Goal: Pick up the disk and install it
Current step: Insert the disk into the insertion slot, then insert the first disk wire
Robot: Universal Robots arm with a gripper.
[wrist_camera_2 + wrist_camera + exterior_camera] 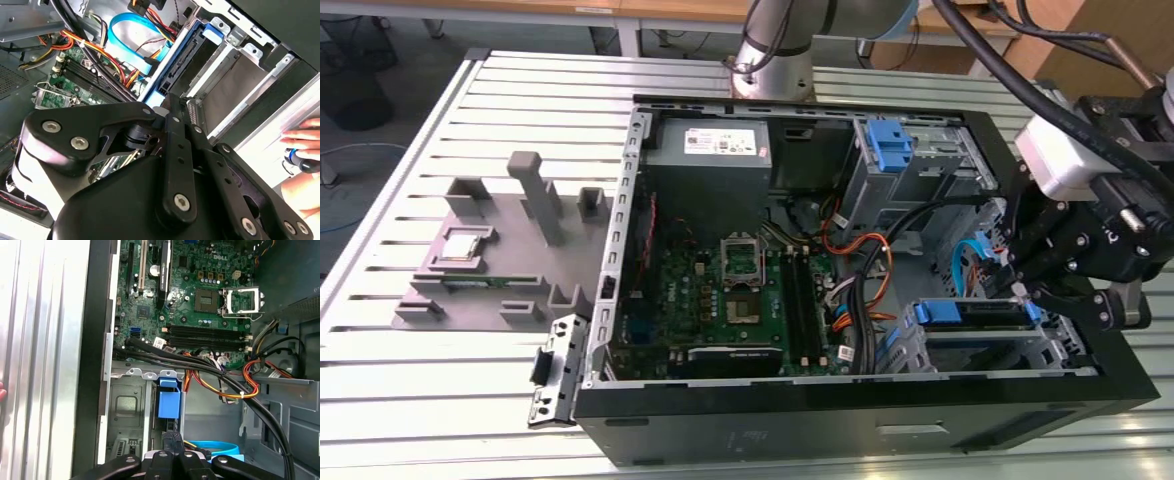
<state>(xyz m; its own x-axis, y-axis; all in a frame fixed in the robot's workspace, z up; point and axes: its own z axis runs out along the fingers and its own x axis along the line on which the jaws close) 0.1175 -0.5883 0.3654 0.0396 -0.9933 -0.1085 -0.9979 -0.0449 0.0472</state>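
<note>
The disk (pixel 971 313) lies in the drive cage at the open computer case's corner, on the exterior view's right, with its blue carrier showing. In the second wrist view the carrier's blue rail (pixel 167 67) runs along the metal bay. Its blue tab (pixel 169 400) shows in the first wrist view. My gripper (pixel 1027 290) hangs over that corner, its black fingers shut together with nothing between them. The fingertips (pixel 169 102) stand right at the carrier's near end. I cannot tell whether they touch it.
A person's hand (pixel 302 137) rests on the table just outside the case wall. Inside the case are the motherboard (pixel 720 290), a grey power-supply box (pixel 707 143), a blue latch (pixel 887 145) and loose cables (pixel 235 385). A grey fixture (pixel 494 250) stands on the exterior view's left.
</note>
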